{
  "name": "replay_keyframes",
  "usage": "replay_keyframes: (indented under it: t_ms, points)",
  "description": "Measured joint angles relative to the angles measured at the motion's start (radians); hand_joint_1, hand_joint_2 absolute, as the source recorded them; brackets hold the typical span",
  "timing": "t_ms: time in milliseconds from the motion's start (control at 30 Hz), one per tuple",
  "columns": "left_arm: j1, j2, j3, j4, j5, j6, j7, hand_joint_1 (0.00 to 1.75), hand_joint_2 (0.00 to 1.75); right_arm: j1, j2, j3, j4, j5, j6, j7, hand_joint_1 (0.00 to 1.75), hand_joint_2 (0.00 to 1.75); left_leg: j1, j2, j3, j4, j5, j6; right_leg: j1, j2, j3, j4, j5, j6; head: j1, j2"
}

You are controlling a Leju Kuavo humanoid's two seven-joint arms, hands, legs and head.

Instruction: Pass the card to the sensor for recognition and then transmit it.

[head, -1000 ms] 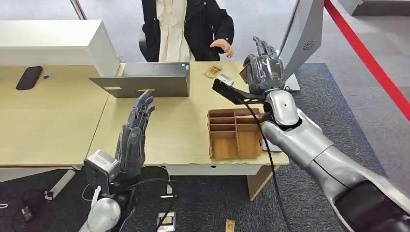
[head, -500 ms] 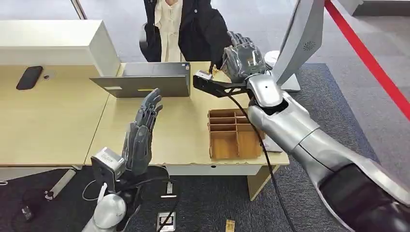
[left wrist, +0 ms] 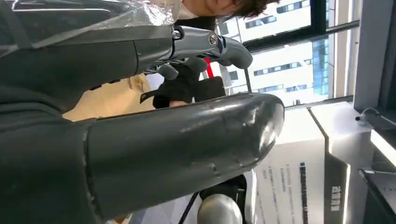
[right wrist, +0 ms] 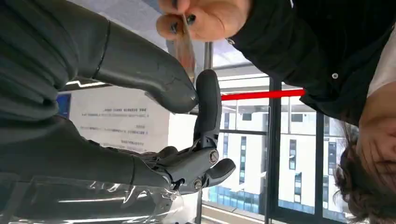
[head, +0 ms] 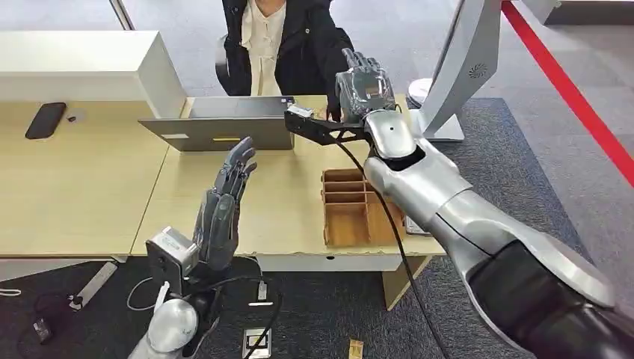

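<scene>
One card (right wrist: pixel 186 46), two robot hands (head: pixel 364 84)

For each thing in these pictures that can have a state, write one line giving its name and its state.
card: pinched between right robot hand thumb and finger; a person's hand grips its far end.
left robot hand: raised, fingers straight, holding nothing.
laptop: open.
wooden organizer: visible compartments empty.
phone: lying flat.

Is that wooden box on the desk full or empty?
Empty, as far as shown. The wooden box shows bare compartments in the head view; the right arm hides its far right side.
</scene>
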Motion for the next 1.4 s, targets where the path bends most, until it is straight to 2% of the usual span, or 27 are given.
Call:
replay_keyframes:
  t_ms: [133, 200, 400, 500, 533, 600, 733, 800, 933, 1100, 1267, 1400]
  points:
    - [-0.001, 0.0, 0.0, 0.007, 0.003, -0.005, -0.008, 0.0, 0.0, -0.001, 0.006, 0.011, 0.025, 0.004, -0.004, 0.007, 0.0, 1.75, 0.0, 0.0, 0.0, 0.0, 0.0, 0.0, 0.0, 0.0, 0.0, 0.0, 0.0, 0.0, 0.0, 0.0]
    - [-0.001, 0.0, 0.0, 0.008, 0.004, -0.006, -0.01, 0.0, 0.0, 0.0, 0.007, 0.013, 0.033, -0.015, -0.03, 0.006, 0.0, 1.75, 0.0, 0.0, 0.0, 0.0, 0.0, 0.0, 0.0, 0.0, 0.0, 0.0, 0.0, 0.0, 0.0, 0.0]
    - [0.0, 0.0, 0.0, 0.014, 0.0, 0.008, -0.014, 0.0, 0.0, 0.0, 0.007, -0.018, 0.037, -0.174, -0.224, -0.089, 0.0, 1.75, 0.0, 0.0, 0.0, 0.0, 0.0, 0.0, 0.0, 0.0, 0.0, 0.0, 0.0, 0.0, 0.0, 0.0]
    - [0.002, 0.0, 0.002, 0.014, -0.011, 0.037, -0.014, 0.0, 0.0, 0.027, 0.0, -0.054, -0.015, -0.304, -0.32, -0.18, 0.0, 1.75, 0.0, 0.0, 0.001, 0.0, 0.0, 0.0, 0.0, 0.0, 0.0, 0.0, 0.0, 0.0, 0.0, 0.0]
    - [0.004, 0.0, 0.002, 0.014, -0.016, 0.045, -0.014, 0.0, 0.0, 0.049, -0.007, -0.066, -0.047, -0.343, -0.333, -0.189, 0.0, 1.75, 0.0, 0.0, 0.001, 0.0, 0.0, 0.0, 0.0, 0.0, 0.0, 0.0, 0.0, 0.0, 0.0, 0.0]
    - [0.012, 0.002, 0.004, 0.013, -0.024, 0.055, -0.013, 0.0, 0.0, 0.11, -0.028, -0.089, -0.142, -0.439, -0.339, -0.195, 0.0, 1.75, 0.0, 0.0, 0.001, 0.0, 0.0, 0.0, 0.0, 0.0, 0.001, 0.0, 0.0, 0.0, 0.0, 0.0]
    - [0.037, 0.008, 0.009, 0.003, -0.043, 0.066, -0.006, 0.0, 0.0, 0.292, -0.085, -0.149, -0.379, -0.73, -0.347, -0.278, 0.0, 1.75, 0.0, -0.001, 0.001, 0.0, 0.0, 0.0, 0.001, 0.0, 0.001, 0.0, 0.0, 0.0, 0.0, 0.0]
    - [0.046, 0.012, 0.01, -0.002, -0.051, 0.072, -0.003, 0.0, 0.0, 0.373, -0.111, -0.177, -0.485, -0.791, -0.354, -0.314, 0.0, 1.75, 0.0, -0.001, 0.001, 0.0, 0.0, 0.0, 0.001, 0.0, 0.0, 0.0, 0.0, 0.0, 0.0, 0.0]
    - [0.075, 0.019, 0.021, -0.022, -0.071, 0.09, 0.008, 0.0, 0.0, 0.553, -0.158, -0.227, -0.713, -0.812, -0.364, -0.383, 0.0, 1.75, 0.0, -0.001, 0.001, 0.0, -0.001, 0.0, 0.001, 0.0, 0.001, -0.001, -0.001, 0.0, 0.0, 0.0]
    - [0.112, 0.031, 0.04, -0.047, -0.093, 0.107, 0.017, 0.0, 0.0, 0.767, -0.185, -0.256, -0.93, -0.812, -0.405, -0.485, 0.0, 1.75, 0.001, 0.0, 0.0, 0.0, -0.001, 0.0, 0.001, 0.0, 0.0, -0.001, -0.002, -0.001, 0.0, 0.0]
    - [0.142, 0.049, 0.059, -0.085, -0.11, 0.151, 0.043, 0.0, 0.0, 0.921, -0.189, -0.265, -1.072, -0.86, -0.397, -0.551, 0.0, 1.75, 0.001, 0.0, 0.0, -0.001, -0.001, 0.0, 0.001, 0.0, 0.0, -0.001, -0.002, -0.001, 0.0, 0.0]
    - [0.151, 0.059, 0.076, -0.098, -0.098, 0.166, 0.046, 0.0, 0.0, 1.0, -0.188, -0.27, -1.142, -0.868, -0.38, -0.58, 0.0, 1.75, 0.001, 0.0, 0.0, -0.001, -0.001, 0.0, 0.001, 0.0, 0.001, -0.001, -0.002, -0.001, 0.0, 0.0]
